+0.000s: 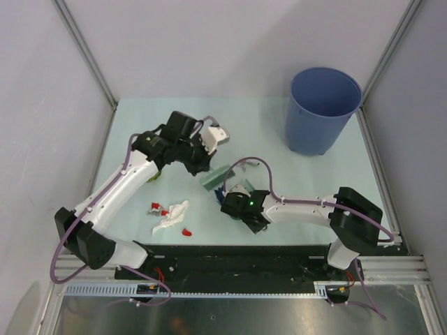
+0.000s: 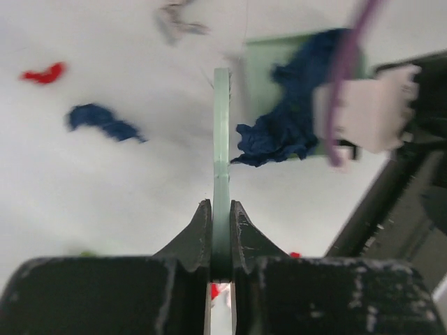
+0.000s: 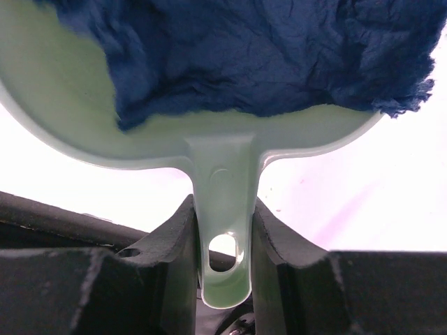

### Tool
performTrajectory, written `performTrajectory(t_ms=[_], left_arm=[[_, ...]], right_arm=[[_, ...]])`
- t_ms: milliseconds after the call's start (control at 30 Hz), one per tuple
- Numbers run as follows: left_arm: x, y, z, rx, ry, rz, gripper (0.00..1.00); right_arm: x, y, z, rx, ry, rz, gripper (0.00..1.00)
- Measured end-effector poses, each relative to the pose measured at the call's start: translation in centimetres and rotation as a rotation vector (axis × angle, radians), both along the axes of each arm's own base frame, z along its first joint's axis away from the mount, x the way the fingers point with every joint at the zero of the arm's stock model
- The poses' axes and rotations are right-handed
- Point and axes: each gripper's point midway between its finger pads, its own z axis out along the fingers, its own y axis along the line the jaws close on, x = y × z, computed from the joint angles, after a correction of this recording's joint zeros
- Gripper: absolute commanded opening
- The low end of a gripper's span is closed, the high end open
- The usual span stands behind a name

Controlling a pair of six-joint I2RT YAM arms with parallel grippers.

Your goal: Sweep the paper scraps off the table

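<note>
Left gripper (image 2: 221, 209): shut tight on my brush (image 2: 221, 125). I see the brush edge-on, a thin pale green strip between the two fingers.
Right gripper (image 3: 223, 209): narrow, and it clamps the handle (image 3: 223, 174) of the dustpan (image 3: 70, 105) with one finger on each side.
Brush: over about the middle of the table (image 1: 293, 181), held up in the air well above the dustpan.
Dustpan: in the middle of the table, a little toward the near edge. Its mouth faces the brush.
Blue wad (image 3: 265, 56): the big one lies in the dustpan and covers most of it. In the left wrist view its edge shows right beside the brush, but I cannot tell if they touch.
Small blue scrap (image 2: 101, 120): on the bare table on the other side of the brush, well apart from the dustpan.
White crumple (image 1: 174, 215): close to the near edge, left of the middle, outside the dustpan.
Red bits (image 1: 156, 206): one is just beside the white crumple toward the left edge, and another is nearer the rail (image 1: 230, 258).
Green bit (image 1: 153, 177): toward the left edge, partly hidden by my left arm (image 1: 119, 185).
Grey scrap (image 2: 178, 21): blurred in the left wrist view, on the table beyond the brush's end.
Bin (image 1: 321, 108): blue and upright, at the far right corner.
Rail: black, all along the near edge.
</note>
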Motion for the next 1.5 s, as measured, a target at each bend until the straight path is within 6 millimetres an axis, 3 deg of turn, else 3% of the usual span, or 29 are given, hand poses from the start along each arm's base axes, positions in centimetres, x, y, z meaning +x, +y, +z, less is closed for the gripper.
performTrajectory(t_ms=[200,400,467,633,700,900,1033,1200,1333,1500], left_arm=[[4.9,4.1,3.5,0.031,-0.147,0.200,0.00],[5.5,5.6,4.1,0.051,-0.179,0.238,0.00],[6.3,7.1,4.4,0.059,-0.185,0.290,0.00],[9.4,14.5,6.1,0.093,-0.241,0.528,0.00],[9.8,16.3,6.4,0.106,-0.253,0.581,0.00],[9.4,16.7,5.9,0.123,-0.252,0.577,0.00],[8.9,16.7,5.2,0.129,-0.235,0.572,0.00],[8.7,16.4,4.5,0.122,-0.214,0.558,0.00],[8.5,16.1,3.9,0.115,-0.195,0.544,0.00],[8.1,15.8,3.4,0.105,-0.178,0.530,0.00]], right_arm=[[0.0,0.5,1.0,0.018,-0.039,0.040,0.00],[-0.3,2.0,3.4,0.106,-0.088,0.112,0.00],[-0.1,2.0,4.3,0.132,-0.103,0.116,0.00],[1.6,2.1,7.6,0.185,-0.145,0.099,0.00],[2.5,2.2,9.2,0.197,-0.169,0.090,0.00],[5.3,1.3,13.4,0.202,-0.234,0.049,0.00],[9.0,-0.3,18.4,0.211,-0.309,-0.045,0.00],[16.1,-3.5,26.4,0.218,-0.466,-0.223,0.00],[21.2,-9.0,30.5,0.151,-0.578,-0.382,0.00],[25.7,-17.9,32.0,-0.067,-0.674,-0.534,0.00]])
